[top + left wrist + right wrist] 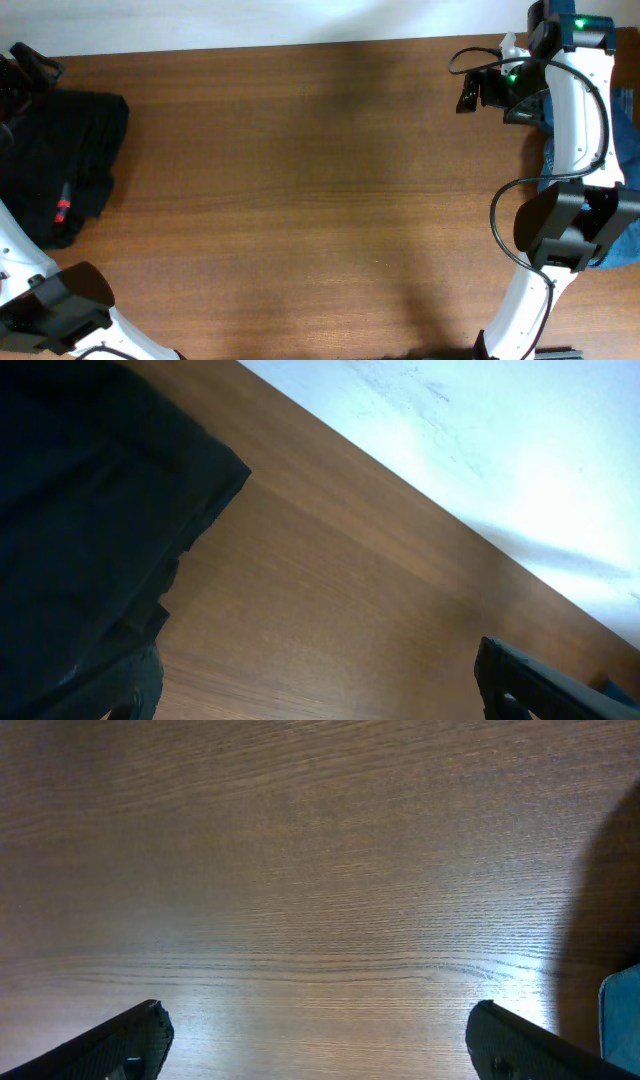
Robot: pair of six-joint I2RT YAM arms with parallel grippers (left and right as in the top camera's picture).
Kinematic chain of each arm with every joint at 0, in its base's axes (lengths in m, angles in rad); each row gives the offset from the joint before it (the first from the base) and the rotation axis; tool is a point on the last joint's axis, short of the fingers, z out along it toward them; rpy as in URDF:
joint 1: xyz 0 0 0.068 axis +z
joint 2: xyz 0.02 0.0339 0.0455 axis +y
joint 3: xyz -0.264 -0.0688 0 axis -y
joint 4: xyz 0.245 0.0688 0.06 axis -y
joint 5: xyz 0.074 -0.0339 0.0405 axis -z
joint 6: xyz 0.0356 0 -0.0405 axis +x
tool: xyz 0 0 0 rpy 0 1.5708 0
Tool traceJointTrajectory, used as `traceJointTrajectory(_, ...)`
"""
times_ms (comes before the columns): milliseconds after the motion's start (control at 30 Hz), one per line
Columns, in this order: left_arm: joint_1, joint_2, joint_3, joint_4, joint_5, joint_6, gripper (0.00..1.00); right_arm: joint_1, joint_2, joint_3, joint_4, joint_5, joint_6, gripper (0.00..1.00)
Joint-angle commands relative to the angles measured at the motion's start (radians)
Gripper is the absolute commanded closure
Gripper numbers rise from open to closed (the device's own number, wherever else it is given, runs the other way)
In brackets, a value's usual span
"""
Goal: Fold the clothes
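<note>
The clothes lie as a folded black bundle at the table's far left, with a bit of red stripe showing near the front. My left gripper hovers over the bundle's back left corner. In the left wrist view the black clothes fill the left side, and the left gripper is open with only bare wood between its fingers. My right gripper is at the back right of the table, far from the clothes. The right wrist view shows the right gripper open over bare wood.
A blue denim garment lies at the table's right edge under the right arm, and its corner shows in the right wrist view. The wooden table stretches between the two arms. A white wall runs behind the back edge.
</note>
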Motion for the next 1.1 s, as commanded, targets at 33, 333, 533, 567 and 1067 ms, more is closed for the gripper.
traceJointTrajectory(33, 0.002, 0.009, -0.006, 0.0, 0.01, 0.002, 0.01, -0.002, -0.027, 0.016, 0.0, 0.005, 0.005, 0.01)
traceJointTrajectory(333, 0.002, 0.009, -0.006, 0.0, 0.01, 0.002, 0.01, -0.002, -0.027, 0.016, 0.0, 0.005, 0.005, 0.01)
traceJointTrajectory(533, 0.002, 0.009, -0.006, 0.0, 0.01, 0.002, 0.01, 0.006, -0.034, 0.016, 0.0, 0.005, 0.005, 0.01)
traceJointTrajectory(567, 0.002, 0.009, -0.006, 0.0, 0.01, 0.002, 0.01, 0.011, -0.045, 0.016, 0.0, 0.005, 0.005, 0.01)
traceJointTrajectory(1067, 0.002, 0.009, -0.006, 0.0, 0.01, 0.002, 0.01, 0.173, -0.437, 0.016, 0.0, 0.005, 0.005, 0.01)
